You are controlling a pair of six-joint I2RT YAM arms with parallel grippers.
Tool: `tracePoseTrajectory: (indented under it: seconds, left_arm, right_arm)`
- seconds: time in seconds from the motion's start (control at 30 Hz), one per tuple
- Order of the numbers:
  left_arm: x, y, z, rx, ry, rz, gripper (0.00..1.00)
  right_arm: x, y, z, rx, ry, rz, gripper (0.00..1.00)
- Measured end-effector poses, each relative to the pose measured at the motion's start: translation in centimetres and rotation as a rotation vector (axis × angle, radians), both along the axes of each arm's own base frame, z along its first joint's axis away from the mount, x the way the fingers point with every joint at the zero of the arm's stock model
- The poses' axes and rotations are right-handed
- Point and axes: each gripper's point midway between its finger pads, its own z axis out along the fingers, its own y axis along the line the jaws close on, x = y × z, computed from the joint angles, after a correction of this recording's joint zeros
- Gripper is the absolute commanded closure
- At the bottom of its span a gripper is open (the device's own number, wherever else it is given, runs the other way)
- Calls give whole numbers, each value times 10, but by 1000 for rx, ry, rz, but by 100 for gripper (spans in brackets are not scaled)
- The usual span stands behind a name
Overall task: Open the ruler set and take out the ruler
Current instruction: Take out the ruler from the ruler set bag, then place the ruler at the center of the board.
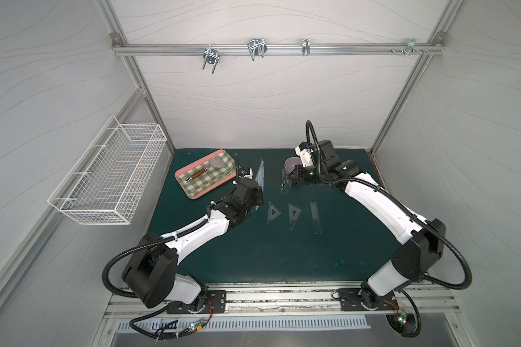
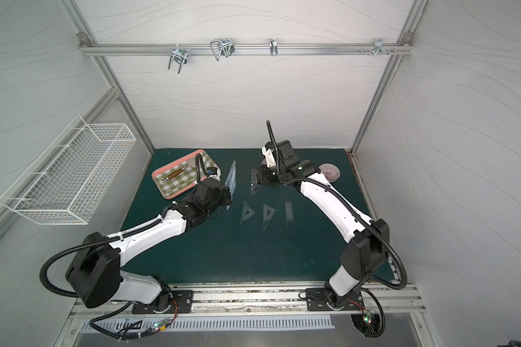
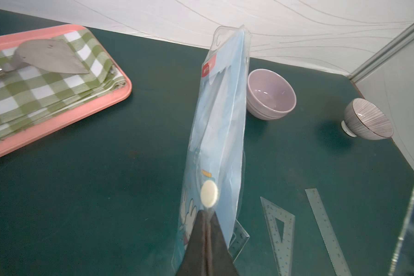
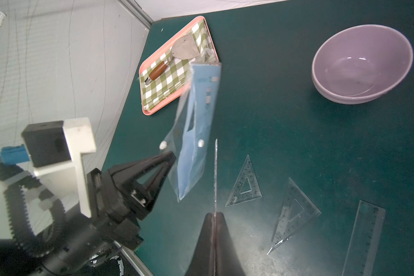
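Two robot arms reach over a dark green table (image 1: pixel 253 255) inside a white-walled booth. The left claw (image 3: pixel 207 215) is pinched tight on one end of the ruler set (image 3: pixel 221 124), a light-blue card in a clear plastic sleeve. It holds the set up on edge above the table, left of centre and toward the back edge, with the rounded hang tab pointing to the back wall. At the gripped end the sleeve's flap stands open, and the two white halves of its snap are apart. The blue card is still inside.

The right claw (image 4: pixel 215 216) is clamped on a clear protractor (image 1: pixel 285 183), which shows edge-on in the right wrist view. The protractor is near the ruler set but not touching it.

In the middle of the table, three clear pieces lie flat in a row, apart from one another. There are two set squares (image 1: pixel 272 211) (image 1: pixel 294 213) and, to their right, a straight ruler (image 1: pixel 315 217).

Near the back left corner sits a pink-rimmed tray (image 3: pixel 46 129) lined with a green checked cloth. A metal spatula (image 3: pixel 50 56) with a wooden handle lies on the cloth.

Near the back edge, right of the ruler set, a pale purple bowl (image 3: pixel 270 95) stands upright. A grey striped bowl (image 3: pixel 368 119) stands upright close to the back right corner.
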Motion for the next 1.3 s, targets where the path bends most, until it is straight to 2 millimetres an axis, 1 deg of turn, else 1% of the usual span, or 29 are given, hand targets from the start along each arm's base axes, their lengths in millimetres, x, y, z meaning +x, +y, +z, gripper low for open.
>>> tracePoseTrajectory:
  seconds: [0.07,0.13,0.2,0.27,0.37,0.47,0.57,0.63,0.83,0.93,1.0,1.17,1.3]
  left_arm:
    - [-3,11,5,4,0,17,100]
    - [-8,21,14,9,-6,27,100]
    - [-14,25,22,13,-12,23,100]
    - [-19,28,27,15,-14,19,100]
    - [-26,32,29,24,-4,16,100]
    - [-29,34,26,38,13,14,100]
    - [-31,34,23,47,26,9,100]
    - [-33,34,21,52,35,4,100]
    - [-35,33,19,53,47,-11,100]
    - [-35,32,18,56,48,-16,100]
    - [-35,32,18,59,50,-18,100]
    - [-36,33,15,68,58,-21,100]
    - [-36,32,15,71,57,-23,100]
  right_arm:
    - [1,-14,-5,2,18,-14,99]
    - [2,-32,-16,10,55,-31,99]
    - [4,-51,-27,23,96,-46,100]
    - [7,-74,-40,43,139,-73,100]
    - [12,-106,-54,50,184,-110,100]
    - [12,-130,-62,48,211,-128,100]
    - [8,-144,-67,44,229,-114,99]
    - [7,-152,-74,39,246,-100,99]
    - [8,-174,-116,36,373,-81,99]
    - [9,-186,-131,43,419,-89,99]
    - [10,-195,-134,44,421,-99,96]
    - [11,-212,-139,34,420,-119,95]
    - [12,-219,-158,2,467,-121,94]
